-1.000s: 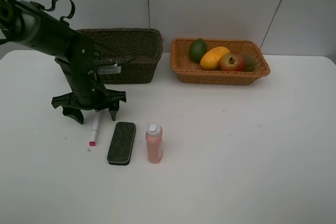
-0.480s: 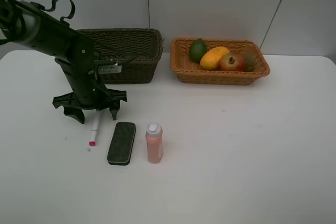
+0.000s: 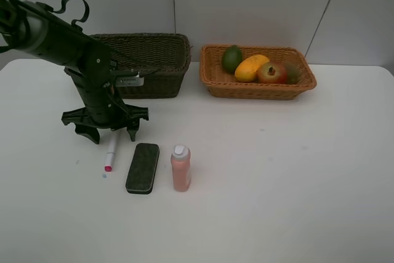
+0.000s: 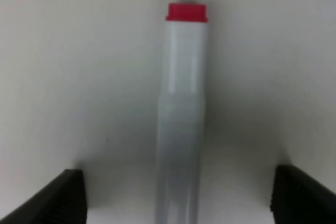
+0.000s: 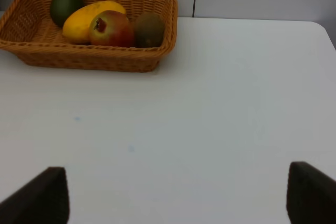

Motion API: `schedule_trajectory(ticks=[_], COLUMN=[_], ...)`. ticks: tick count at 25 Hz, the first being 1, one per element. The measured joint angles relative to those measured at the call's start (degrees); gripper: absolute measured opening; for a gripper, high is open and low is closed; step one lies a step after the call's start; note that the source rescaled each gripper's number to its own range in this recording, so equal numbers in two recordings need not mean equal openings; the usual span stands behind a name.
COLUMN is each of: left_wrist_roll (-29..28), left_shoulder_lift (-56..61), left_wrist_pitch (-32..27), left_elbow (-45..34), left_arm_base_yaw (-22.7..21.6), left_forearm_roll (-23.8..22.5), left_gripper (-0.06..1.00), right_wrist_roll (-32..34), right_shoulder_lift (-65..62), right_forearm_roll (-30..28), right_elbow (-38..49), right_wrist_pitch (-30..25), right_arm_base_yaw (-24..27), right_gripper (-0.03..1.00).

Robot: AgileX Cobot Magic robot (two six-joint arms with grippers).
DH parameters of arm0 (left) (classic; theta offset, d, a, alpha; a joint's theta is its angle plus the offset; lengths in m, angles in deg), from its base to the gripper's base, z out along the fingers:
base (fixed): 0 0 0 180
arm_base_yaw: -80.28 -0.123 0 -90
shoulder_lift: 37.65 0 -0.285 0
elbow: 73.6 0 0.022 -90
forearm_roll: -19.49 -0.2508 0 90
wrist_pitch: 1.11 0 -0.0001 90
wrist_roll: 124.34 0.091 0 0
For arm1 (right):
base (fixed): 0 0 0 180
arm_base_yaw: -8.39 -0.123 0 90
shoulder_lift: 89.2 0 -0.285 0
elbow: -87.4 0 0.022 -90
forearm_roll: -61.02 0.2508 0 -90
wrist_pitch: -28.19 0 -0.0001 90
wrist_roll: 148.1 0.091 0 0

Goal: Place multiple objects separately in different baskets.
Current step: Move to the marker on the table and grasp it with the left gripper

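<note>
Left pincer (image 4: 178, 196): jaws wide, straddling the white marker (image 4: 182, 103) lying on the table (image 3: 277, 183), clear of it. Eraser pad (image 3: 143, 167) just beside the marker, pink bottle (image 3: 181, 168) next along. Right pincer (image 5: 176, 195): wide, holding nothing. Fruits (image 3: 271, 72) in the orange basket (image 3: 258, 89); dark basket (image 3: 157, 60) alongside it.

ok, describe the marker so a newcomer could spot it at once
Start at the dark basket at the back left of the white table; the left gripper hangs in front of it, open. Below that gripper lies the marker, leftmost in a row with the eraser pad and pink bottle. It is the only thin white stick, tipped pink-red.
</note>
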Motion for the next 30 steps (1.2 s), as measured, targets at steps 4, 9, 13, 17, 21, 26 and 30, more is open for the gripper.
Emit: schedule_trajectory(ticks=[4, 9, 13, 17, 21, 26, 30], left_wrist_roll=[0.0, 0.0, 0.0, 0.2, 0.2, 0.2, 0.2], left_shoulder_lift=[0.0, 0.0, 0.0, 0.0, 0.0, 0.0, 0.0], left_wrist_pitch=[-0.1, -0.6, -1.0, -1.1, -1.1, -1.2, -1.1], left_elbow=[0.0, 0.0, 0.0, 0.0, 0.0, 0.0, 0.0], left_arm_base_yaw=[0.0, 0.0, 0.0, 0.0, 0.0, 0.0, 0.0], left_forearm_roll=[-0.1, -0.2, -0.4, -0.5, -0.1, 0.1, 0.3], left_gripper=[0.46, 0.01, 0.00, 0.00, 0.00, 0.00, 0.00], right_wrist_roll=[0.0, 0.0, 0.0, 0.0, 0.0, 0.0, 0.0], right_shoulder_lift=[0.0, 0.0, 0.0, 0.0, 0.0, 0.0, 0.0], right_forearm_roll=[0.0, 0.0, 0.0, 0.0, 0.0, 0.0, 0.0], right_elbow=[0.0, 0.0, 0.0, 0.0, 0.0, 0.0, 0.0], right_wrist_pitch=[0.0, 0.0, 0.0, 0.0, 0.0, 0.0, 0.0], right_arm_base_yaw=[0.0, 0.0, 0.0, 0.0, 0.0, 0.0, 0.0], right_gripper=[1.00, 1.00, 1.00, 1.00, 1.00, 1.00, 1.00])
